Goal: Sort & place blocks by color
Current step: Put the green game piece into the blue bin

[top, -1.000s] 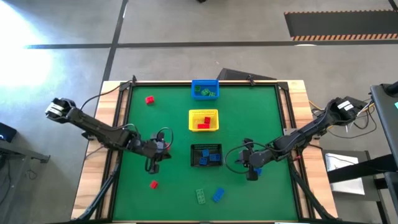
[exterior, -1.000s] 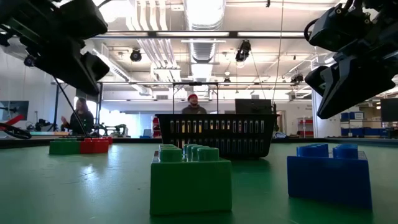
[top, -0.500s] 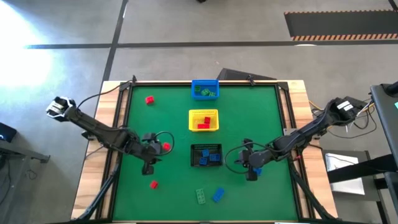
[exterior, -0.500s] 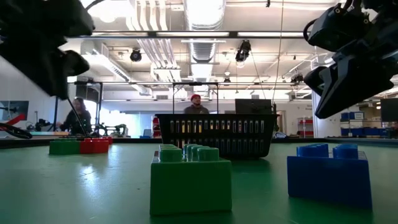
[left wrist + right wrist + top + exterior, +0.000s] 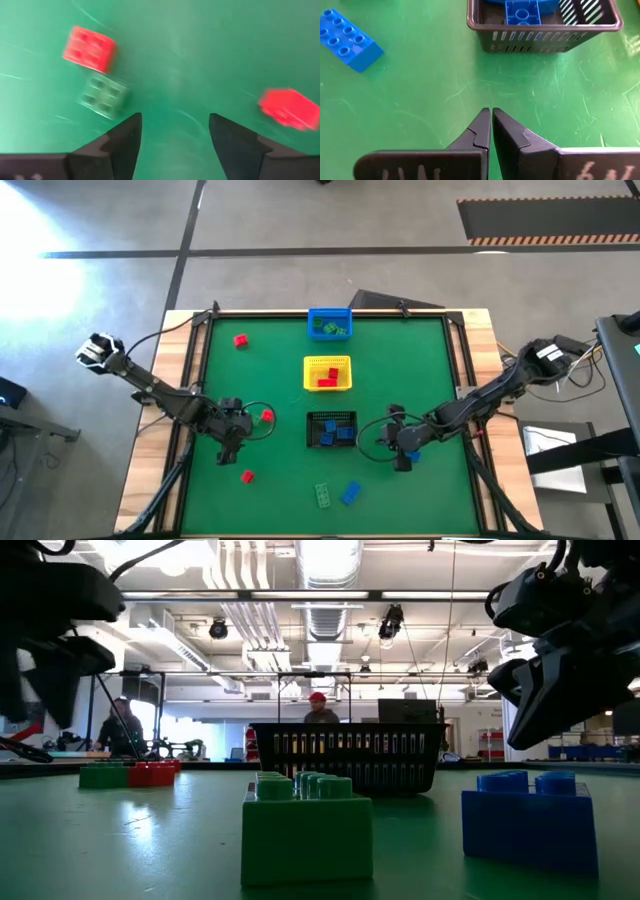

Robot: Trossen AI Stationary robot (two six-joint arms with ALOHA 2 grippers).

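Hovering over my green tabletop [image 5: 420, 360], framed in wood, my left gripper [image 5: 232, 448] has its jaws apart, empty, near the left edge; my right gripper [image 5: 401, 458] has them together. Blocks [image 5: 336, 494] lie loose by the near edge. Beyond, a bright workshop with people.

A wood-framed desk [image 5: 195, 480] with a green mat top carries three small mesh baskets in a line down its middle: a blue mesh basket [image 5: 330, 323] at the far edge, a yellow mesh basket [image 5: 327, 372] next, then a black mesh basket [image 5: 331, 429]. Loose on the mat lie tiny studded plastic bricks: a red brick [image 5: 240, 340] near the far left corner, a red brick [image 5: 267, 416] left of the black basket, another red brick [image 5: 247, 476] nearer the front, and a green brick [image 5: 324, 496] just beside a blue brick [image 5: 351, 494] at the front edge.
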